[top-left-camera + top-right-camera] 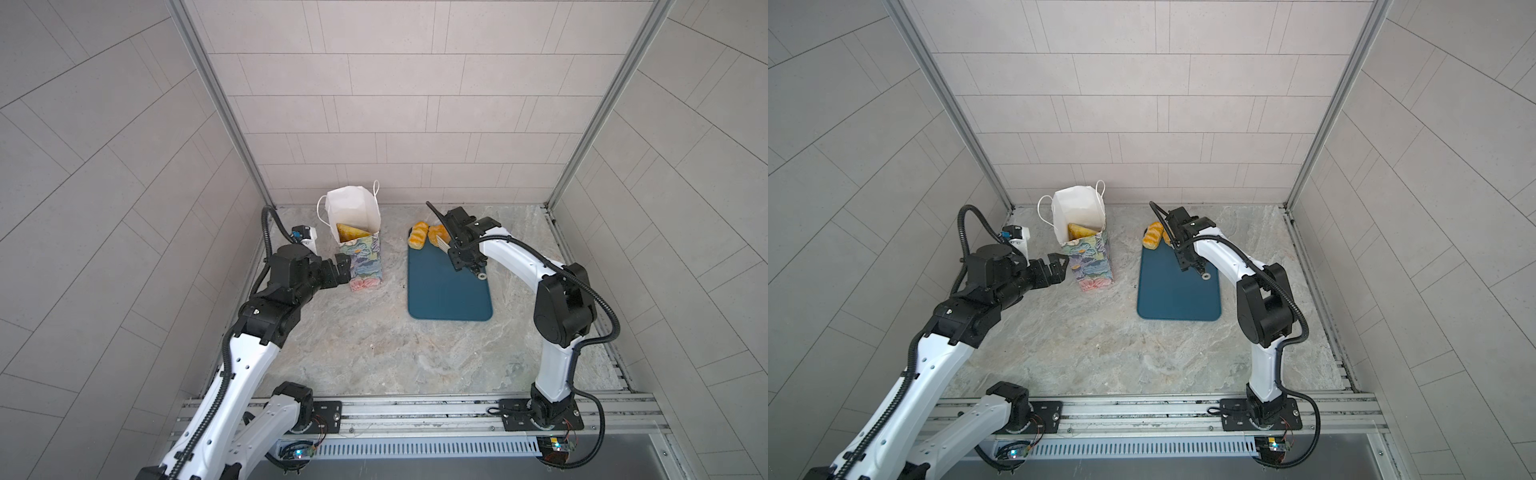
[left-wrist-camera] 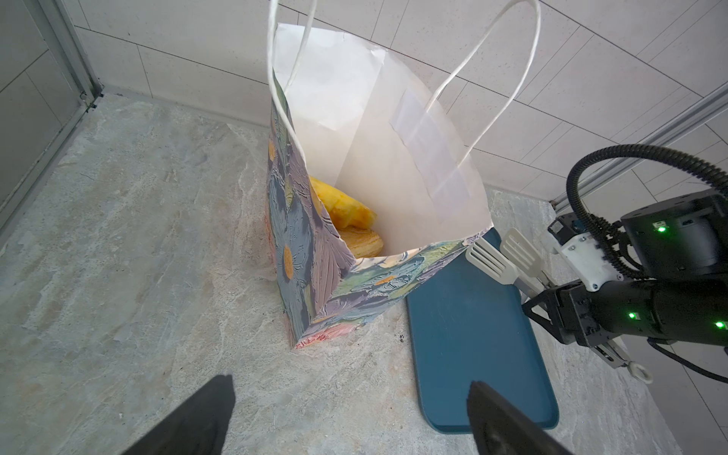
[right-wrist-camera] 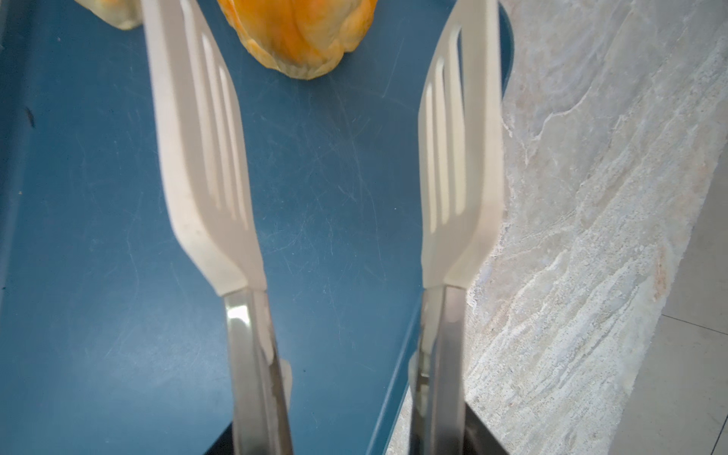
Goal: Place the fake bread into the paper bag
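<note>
Tongs [image 3: 177, 165] held in right fingers [image 2: 545, 311] gape clearly only in wrist views; left fingers [image 2: 197, 413] wide, empty.

The left arm [image 1: 245, 365] reaches forward and bends inward at the elbow. The left gripper [image 1: 1061, 267] points to the middle, its jaws wide apart and empty. The right arm [image 1: 555, 365] stands up and folds forward. The right gripper [image 1: 455, 251], angled down, clamps the tongs [image 3: 197, 157] at their handles.
</note>
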